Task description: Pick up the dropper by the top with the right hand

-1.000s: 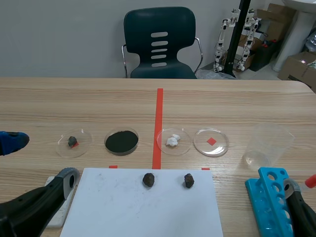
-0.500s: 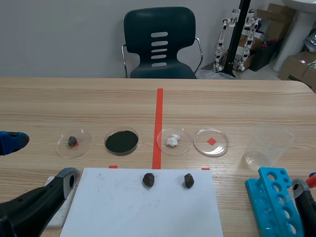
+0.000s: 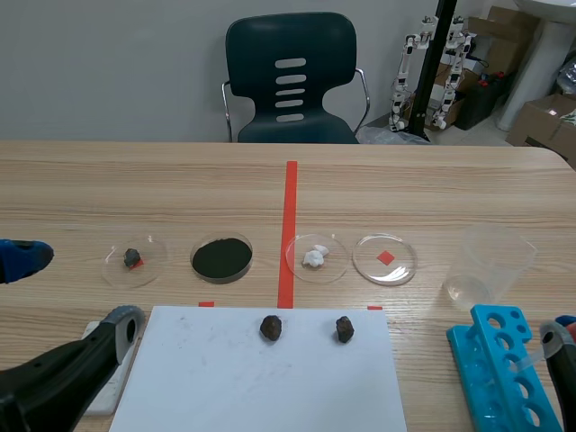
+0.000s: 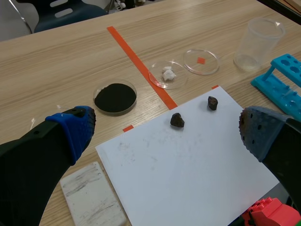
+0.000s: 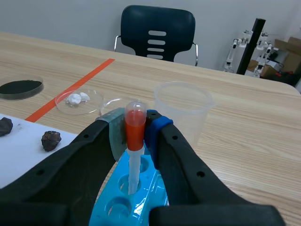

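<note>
Wooden table (image 3: 135,180), white sheet (image 3: 261,378) at 6 o'clock. Left end effector (image 4: 164,134) spread wide, holding nothing. Blue rack (image 3: 497,373) at 3 o'clock from the sheet. Right end effector (image 5: 134,134) clamped on the dropper (image 5: 134,123), pads pinching its orange bulb. Stem pointing down, apparently into a rack hole.

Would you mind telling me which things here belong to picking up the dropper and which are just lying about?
Job: dropper, red top pinched in the right gripper; blue rack holding it.
Lying about: plastic cup; black-powder dish; white-lump dish; pebble dish; empty dish; two dark rocks; white paper; white tile; left gripper, open.
</note>
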